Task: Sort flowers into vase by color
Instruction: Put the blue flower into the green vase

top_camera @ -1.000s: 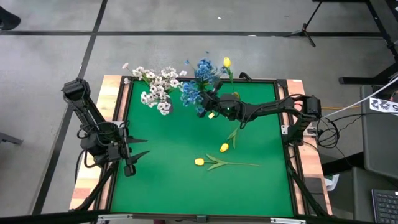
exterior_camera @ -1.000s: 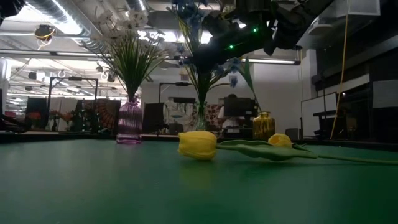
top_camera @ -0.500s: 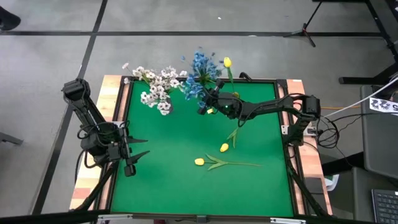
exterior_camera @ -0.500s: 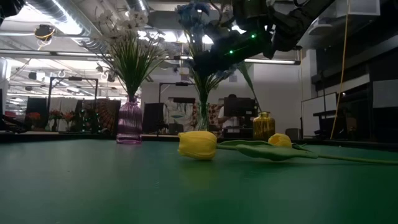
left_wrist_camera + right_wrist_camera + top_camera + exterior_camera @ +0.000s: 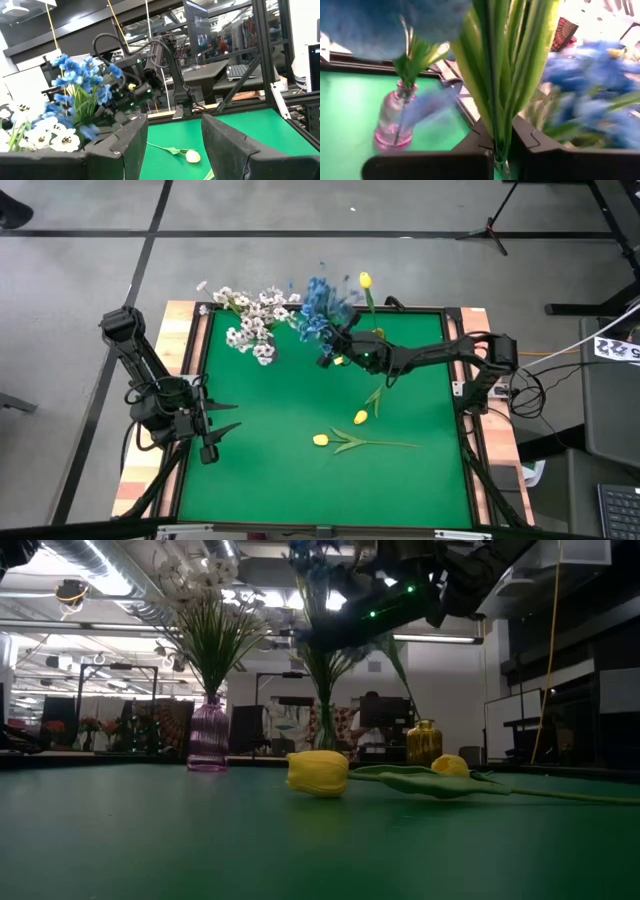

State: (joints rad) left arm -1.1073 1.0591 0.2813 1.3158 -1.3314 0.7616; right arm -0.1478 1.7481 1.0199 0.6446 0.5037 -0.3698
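Observation:
My right gripper (image 5: 337, 348) reaches over the table's far side and is shut on a blue flower sprig (image 5: 320, 308) above the clear vase (image 5: 325, 728); its blooms are blurred. White sprays (image 5: 252, 320) stand in the pink vase (image 5: 208, 735). One yellow tulip (image 5: 365, 280) stands in the gold vase (image 5: 424, 743). Two more yellow tulips (image 5: 320, 440) (image 5: 360, 417) lie flat on the green mat. My left gripper (image 5: 218, 425) hovers open near the table's left edge, touching nothing. My right gripper pinches the blue sprig's bundle of green stems and leaves (image 5: 501, 131) between its two fingers (image 5: 470, 150), coming level from the table's right and lying across the stems. The sprig stands upright, blooms above the fingers. Whether its lower end sits in the clear vase is hidden.
The three vases stand in a row along the mat's far edge (image 5: 300, 310). A raised dark frame (image 5: 470, 440) borders the mat. Open green mat (image 5: 280, 470) lies toward the near side, around the two lying tulips.
My right gripper has turned the upright blue sprig slightly. Its blooms have swayed in the blue bunch over the clear vase, which is shaking. The gripper itself has shifted only slightly. The left arm has kept still.

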